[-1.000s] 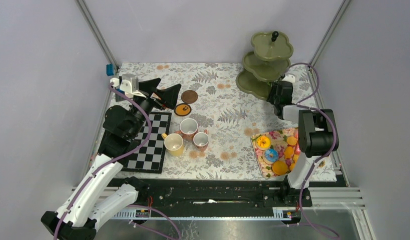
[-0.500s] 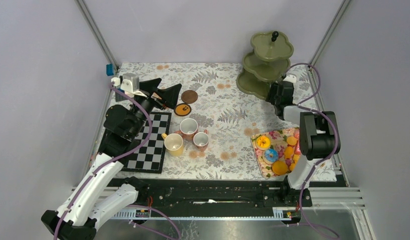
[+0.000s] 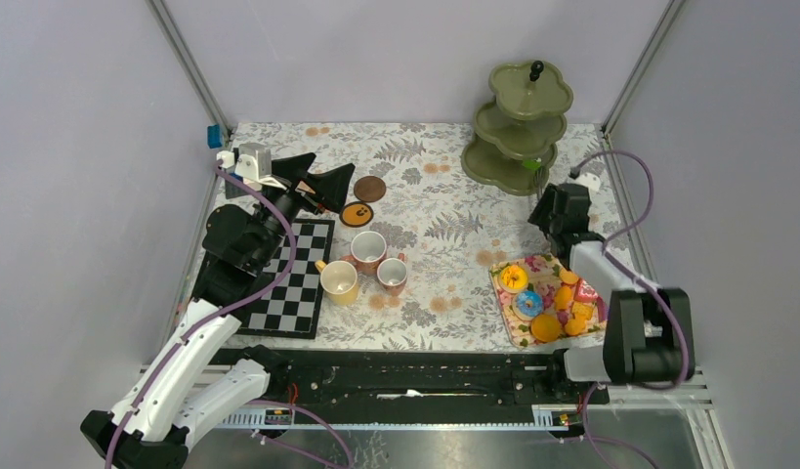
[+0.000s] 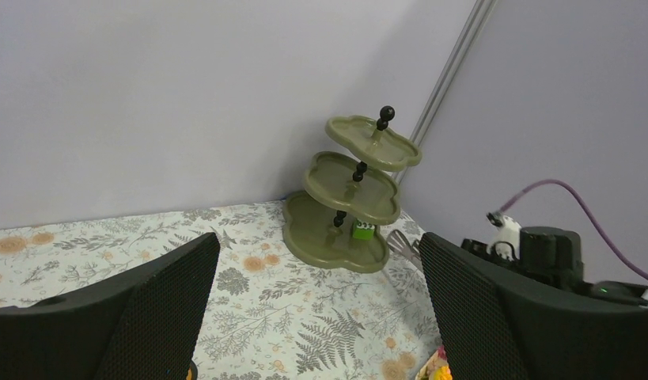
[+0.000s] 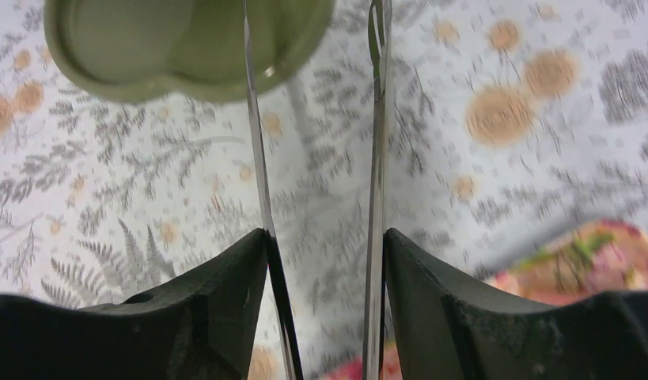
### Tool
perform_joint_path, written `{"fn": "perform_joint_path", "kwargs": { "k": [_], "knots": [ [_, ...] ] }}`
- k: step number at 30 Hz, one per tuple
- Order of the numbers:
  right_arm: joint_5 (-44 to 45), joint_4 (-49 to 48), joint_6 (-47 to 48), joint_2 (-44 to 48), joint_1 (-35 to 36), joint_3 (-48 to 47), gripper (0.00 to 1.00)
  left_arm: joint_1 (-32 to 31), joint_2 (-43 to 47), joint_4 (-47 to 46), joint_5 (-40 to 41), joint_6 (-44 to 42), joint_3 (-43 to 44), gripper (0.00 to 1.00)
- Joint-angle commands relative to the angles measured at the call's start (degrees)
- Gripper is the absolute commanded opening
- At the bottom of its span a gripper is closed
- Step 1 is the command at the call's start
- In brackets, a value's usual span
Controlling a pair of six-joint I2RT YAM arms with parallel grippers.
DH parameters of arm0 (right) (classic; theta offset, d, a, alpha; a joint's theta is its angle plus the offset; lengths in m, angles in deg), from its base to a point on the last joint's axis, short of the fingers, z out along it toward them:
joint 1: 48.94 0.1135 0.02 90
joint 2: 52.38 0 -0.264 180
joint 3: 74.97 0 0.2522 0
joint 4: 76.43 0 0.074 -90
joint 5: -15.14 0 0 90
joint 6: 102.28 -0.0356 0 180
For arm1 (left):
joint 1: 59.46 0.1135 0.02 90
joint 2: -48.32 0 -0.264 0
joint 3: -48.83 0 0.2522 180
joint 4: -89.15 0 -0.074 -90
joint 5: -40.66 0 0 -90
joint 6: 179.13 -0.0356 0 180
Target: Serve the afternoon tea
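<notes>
The olive-green three-tier stand [image 3: 518, 127] is at the back right, and a small green cake [image 4: 364, 231] sits on its bottom tier. My right gripper [image 3: 562, 210] is just in front of it, part open, holding metal tongs [image 5: 376, 119] whose two blades stand apart and point at the stand [image 5: 186, 39]. Toy donuts and cookies [image 3: 547, 298] lie on a floral tray [image 3: 503, 283]. A yellow mug [image 3: 339, 281] and two pinkish mugs [image 3: 368, 250] cluster mid-table. Two round coasters [image 3: 369, 189] lie by my left gripper [image 3: 313, 183], which is open and empty.
A black-and-white chessboard [image 3: 293, 283] lies under the left arm. The floral cloth [image 3: 444, 234] covers the table. Metal frame posts [image 3: 630, 78] and grey walls close in the back and sides. The right arm's purple cable [image 3: 630, 186] loops near the right edge.
My right gripper has drawn back from the stand's bottom tier toward the tray, and the tongs' blades have spread. The green cake now shows on the tier. The left arm has not moved.
</notes>
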Motion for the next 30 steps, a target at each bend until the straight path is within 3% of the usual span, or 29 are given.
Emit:
{"fn": "perform_joint_path", "kwargs": {
  "k": [1, 7, 12, 20, 30],
  "knots": [
    [-1.3, 8.3, -4.9, 11.4, -0.2, 5.0, 0.61, -0.2, 0.5, -3.3, -0.9, 0.8, 0.6, 0.99],
    [-3.7, 24.0, -5.3, 28.7, -0.2, 8.5, 0.61, -0.2, -0.3, -3.6, -1.1, 1.4, 0.2, 0.99],
    [0.3, 38.4, -7.2, 41.0, 0.1, 5.5, 0.61, -0.6, -0.5, -4.4, -1.5, 2.1, -0.2, 0.99],
    [3.6, 53.4, -23.5, 38.8, 0.0, -0.9, 0.57, -4.5, 0.5, -4.0, 1.6, -0.1, -0.6, 0.99],
    [12.7, 67.2, -29.2, 39.5, -0.1, -7.9, 0.59, -12.8, -3.3, -4.1, 6.4, -2.5, -1.9, 0.99]
  ]
}}
